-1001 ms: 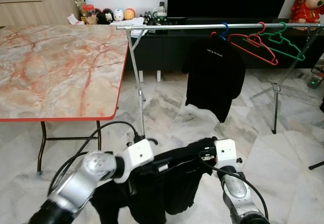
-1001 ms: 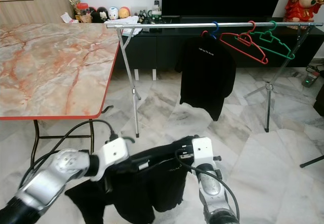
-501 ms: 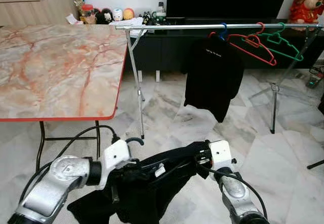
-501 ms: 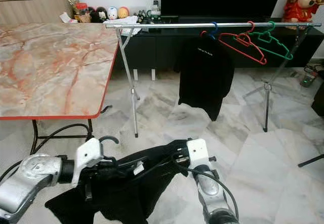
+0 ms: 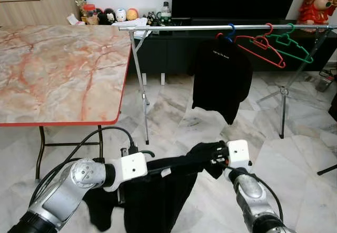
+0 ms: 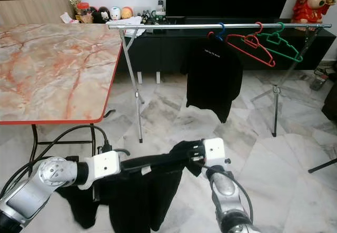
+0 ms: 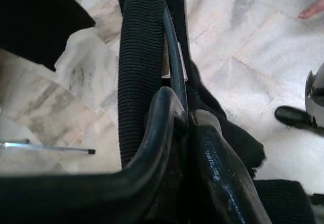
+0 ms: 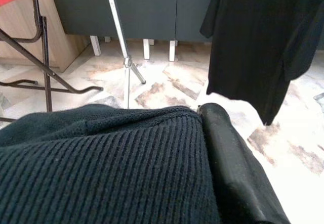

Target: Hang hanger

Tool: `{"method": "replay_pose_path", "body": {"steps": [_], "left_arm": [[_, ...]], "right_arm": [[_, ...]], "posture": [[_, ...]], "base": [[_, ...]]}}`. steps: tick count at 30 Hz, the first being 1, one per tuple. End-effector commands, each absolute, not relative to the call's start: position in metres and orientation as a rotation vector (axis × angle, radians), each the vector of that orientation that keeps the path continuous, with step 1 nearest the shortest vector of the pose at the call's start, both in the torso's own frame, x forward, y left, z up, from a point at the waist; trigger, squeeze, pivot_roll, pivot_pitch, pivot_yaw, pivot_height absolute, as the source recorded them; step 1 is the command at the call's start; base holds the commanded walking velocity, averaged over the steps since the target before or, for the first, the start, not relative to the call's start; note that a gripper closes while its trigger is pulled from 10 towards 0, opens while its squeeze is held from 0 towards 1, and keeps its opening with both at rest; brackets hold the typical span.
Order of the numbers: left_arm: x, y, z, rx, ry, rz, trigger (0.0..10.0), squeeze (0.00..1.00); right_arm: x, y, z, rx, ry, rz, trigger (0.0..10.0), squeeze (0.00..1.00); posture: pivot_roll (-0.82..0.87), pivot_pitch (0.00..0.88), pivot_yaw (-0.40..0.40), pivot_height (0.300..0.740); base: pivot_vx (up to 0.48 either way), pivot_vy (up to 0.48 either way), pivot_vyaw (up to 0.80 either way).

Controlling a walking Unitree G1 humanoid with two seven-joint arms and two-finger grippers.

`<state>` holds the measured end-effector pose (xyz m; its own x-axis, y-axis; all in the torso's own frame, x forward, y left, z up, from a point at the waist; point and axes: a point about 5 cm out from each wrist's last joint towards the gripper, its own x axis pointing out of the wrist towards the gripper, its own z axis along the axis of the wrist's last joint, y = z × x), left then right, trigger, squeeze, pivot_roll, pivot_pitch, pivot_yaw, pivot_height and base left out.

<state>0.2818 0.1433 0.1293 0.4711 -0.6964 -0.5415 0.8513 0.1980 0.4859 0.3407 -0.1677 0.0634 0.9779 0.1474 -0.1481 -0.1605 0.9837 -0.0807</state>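
Note:
A black garment (image 5: 158, 196) on a dark hanger (image 5: 143, 153) is stretched between my two grippers, low over the floor. My left gripper (image 5: 157, 166) is shut on the hanger bar (image 7: 172, 57) beside the ribbed collar (image 7: 139, 57). My right gripper (image 5: 213, 153) is shut on the garment's ribbed collar, with ribbed cloth (image 8: 101, 168) pressed against one finger (image 8: 233, 168). Ahead stands the silver clothes rail (image 5: 184, 27). On it hang a black T-shirt (image 5: 221, 78) on a blue hanger, a red hanger (image 5: 261, 46) and a green hanger (image 5: 292, 46).
A marble-top table (image 5: 58, 70) with a red edge stands at the left, its legs (image 5: 41, 151) near my left arm. The rail's stand leg (image 5: 139, 85) is straight ahead. A dark TV console (image 5: 168, 54) lines the back wall. A person's toes (image 7: 314, 7) are on the floor nearby.
The garment, bunched half a second ago, now hangs straighter between the grippers. My right gripper has barely moved and my left has shifted right.

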Motion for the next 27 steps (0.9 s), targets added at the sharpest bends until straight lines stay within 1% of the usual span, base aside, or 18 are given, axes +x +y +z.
{"method": "replay_pose_path", "body": {"steps": [1, 2, 3, 6, 7, 9, 10, 11, 16, 19, 20, 21, 22, 23, 25, 27], "left_arm": [[0.274, 0.158, 0.119, 0.881, 0.316, -1.131, 10.0, 0.0], [0.27, 0.157, 0.122, 0.838, 0.311, -1.165, 10.0, 0.0], [0.263, 0.155, 0.131, 0.727, 0.278, -1.223, 10.0, 0.0], [0.256, 0.155, 0.145, 0.585, 0.226, -1.274, 10.0, 0.0], [0.256, 0.155, 0.145, 0.585, 0.226, -1.274, 10.0, 0.0], [0.248, 0.157, 0.161, 0.448, 0.148, -1.337, 10.0, 0.0], [0.248, 0.157, 0.161, 0.448, 0.148, -1.337, 10.0, 0.0], [0.247, 0.159, 0.167, 0.411, 0.121, -1.356, 10.0, 0.0], [0.246, 0.157, 0.171, 0.396, 0.091, -1.373, 10.0, 0.0], [0.247, 0.155, 0.166, 0.435, 0.124, -1.368, 10.0, 0.0], [0.251, 0.155, 0.162, 0.483, 0.147, -1.33, 10.0, 0.0], [0.263, 0.157, 0.149, 0.592, 0.239, -1.222, 10.0, 0.0], [0.263, 0.157, 0.149, 0.592, 0.239, -1.222, 10.0, 0.0], [0.274, 0.159, 0.138, 0.691, 0.289, -1.125, 10.0, 0.0], [0.288, 0.159, 0.129, 0.751, 0.298, -0.985, 10.0, 0.0], [0.296, 0.155, 0.126, 0.794, 0.273, -0.914, 10.0, 0.0]], "right_arm": [[0.348, -0.19, 0.079, -0.06, 0.091, 0.062, 0.0, 0.0], [0.348, -0.19, 0.079, -0.059, 0.096, 0.063, 0.0, 0.0], [0.348, -0.19, 0.076, -0.062, 0.121, 0.063, 0.0, 0.0], [0.345, -0.193, 0.067, -0.091, 0.188, 0.056, 0.0, 0.0], [0.345, -0.193, 0.067, -0.091, 0.188, 0.056, 0.0, 0.0], [0.34, -0.189, 0.06, -0.069, 0.217, 0.078, 0.0, 0.0], [0.34, -0.189, 0.06, -0.069, 0.217, 0.078, 0.0, 0.0], [0.338, -0.187, 0.057, -0.062, 0.225, 0.089, 0.0, 0.0], [0.332, -0.181, 0.047, -0.024, 0.256, 0.107, 0.0, 0.0], [0.331, -0.179, 0.046, -0.022, 0.252, 0.11, 0.0, 0.0], [0.332, -0.178, 0.047, -0.026, 0.243, 0.118, 0.0, 0.0], [0.334, -0.176, 0.052, -0.032, 0.213, 0.14, 0.0, 0.0], [0.334, -0.176, 0.052, -0.032, 0.213, 0.14, 0.0, 0.0], [0.337, -0.174, 0.057, -0.025, 0.188, 0.149, 0.0, 0.0], [0.342, -0.173, 0.065, -0.011, 0.163, 0.149, 0.0, 0.0], [0.346, -0.172, 0.07, 0.001, 0.144, 0.15, 0.0, 0.0]], "posture": [[0.07, 0.074, -0.011, 0.74], [0.07, 0.074, -0.011, 0.74], [0.07, 0.074, -0.011, 0.74], [0.08, 0.075, -0.012, 0.74], [0.08, 0.075, -0.012, 0.74], [0.08, 0.08, -0.015, 0.74], [0.08, 0.08, -0.015, 0.74], [0.08, 0.083, -0.015, 0.74], [0.08, 0.086, -0.013, 0.74], [0.08, 0.086, -0.013, 0.74], [0.08, 0.086, -0.013, 0.74], [0.08, 0.088, -0.014, 0.74], [0.08, 0.088, -0.014, 0.74], [0.07, 0.088, -0.013, 0.74], [0.07, 0.087, -0.013, 0.74], [0.07, 0.087, -0.013, 0.74]], "base": [[0.0, 0.0, 0.0], [0.0, 0.0, 0.0], [0.0, 0.0, 0.0], [0.0, 0.0, 0.0], [0.0, 0.0, 0.0], [0.0, 0.0, 0.0], [0.0, 0.0, 0.0], [0.0, 0.0, 0.0], [0.0, 0.0, 0.0], [0.0, 0.0, 0.0], [0.0, 0.0, 0.0], [0.0, 0.0, 0.0], [0.0, 0.0, 0.0], [0.0, 0.0, 0.0], [0.0, 0.0, 0.0], [0.0, 0.0, 0.0]]}}
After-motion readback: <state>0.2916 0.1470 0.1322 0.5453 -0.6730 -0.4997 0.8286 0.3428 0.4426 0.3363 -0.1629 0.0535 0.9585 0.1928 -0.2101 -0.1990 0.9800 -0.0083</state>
